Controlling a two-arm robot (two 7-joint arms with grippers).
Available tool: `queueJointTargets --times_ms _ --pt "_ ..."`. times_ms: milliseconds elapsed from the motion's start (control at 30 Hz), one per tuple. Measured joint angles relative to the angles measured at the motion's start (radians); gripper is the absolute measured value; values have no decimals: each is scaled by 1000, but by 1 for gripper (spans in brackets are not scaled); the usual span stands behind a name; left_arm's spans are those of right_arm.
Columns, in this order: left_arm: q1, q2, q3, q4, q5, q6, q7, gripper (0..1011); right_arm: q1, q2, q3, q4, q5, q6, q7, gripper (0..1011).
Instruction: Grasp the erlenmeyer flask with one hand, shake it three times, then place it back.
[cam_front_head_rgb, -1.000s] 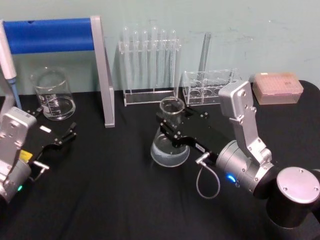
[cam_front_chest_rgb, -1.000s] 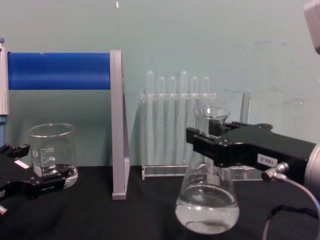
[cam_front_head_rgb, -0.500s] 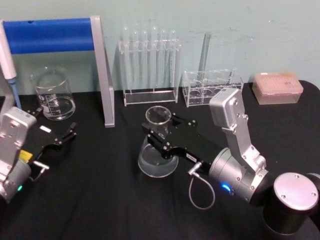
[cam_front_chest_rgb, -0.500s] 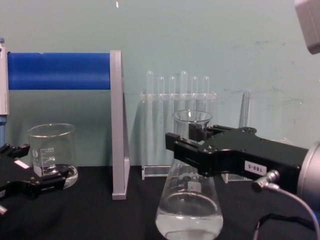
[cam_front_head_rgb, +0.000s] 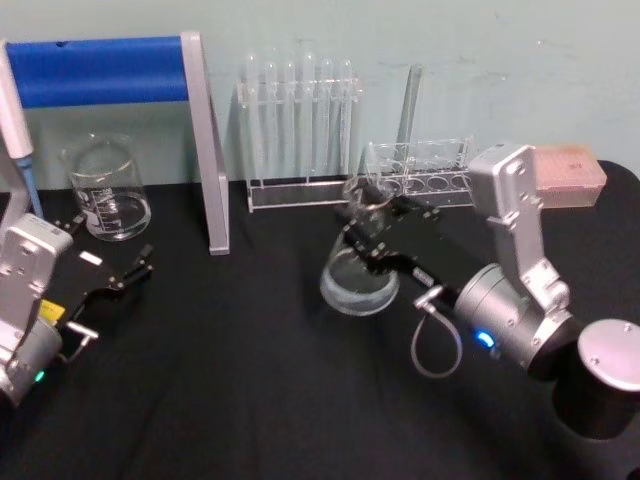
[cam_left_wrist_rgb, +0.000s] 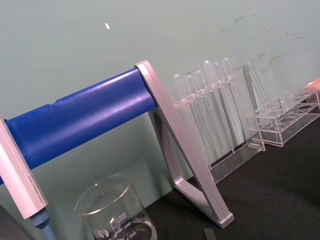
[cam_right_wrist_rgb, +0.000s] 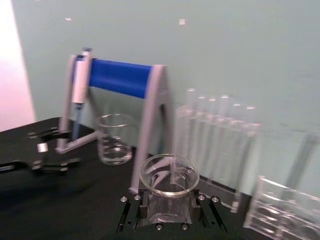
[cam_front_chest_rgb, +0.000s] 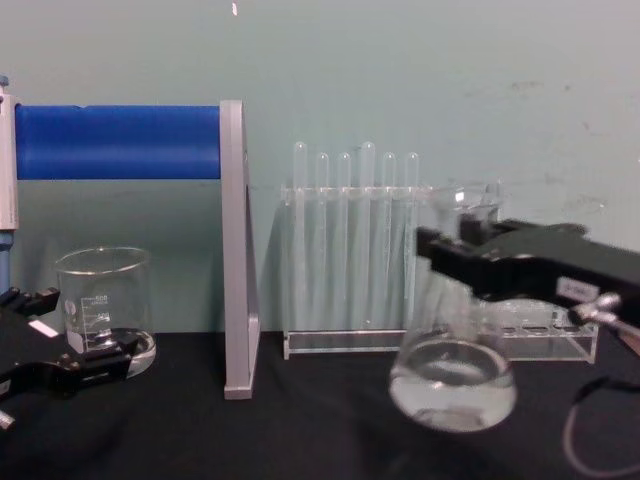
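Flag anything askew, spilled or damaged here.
The erlenmeyer flask leans slightly in the right hand, clamped at its neck, liquid in its base. No spill or breakage visible. The left hand idles near the beaker.

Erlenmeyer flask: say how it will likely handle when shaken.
The clear glass conical flask is probably fragile and slippery: smooth glass, clamped only at its narrow neck by the right gripper. Clear liquid in its wide base likely makes it bottom-heavy and prone to sloshing. Set down, that base should resist tipping.

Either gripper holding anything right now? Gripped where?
Right gripper holds the erlenmeyer flask, jaws shut on its neck just below the rim. Left gripper is open and empty.
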Motion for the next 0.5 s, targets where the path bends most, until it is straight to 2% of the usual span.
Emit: queueJointTargets --times_ms 500 --pt "0 0 0 0 0 0 0 1001 22 8 125 55 -5 -12 -75 450"
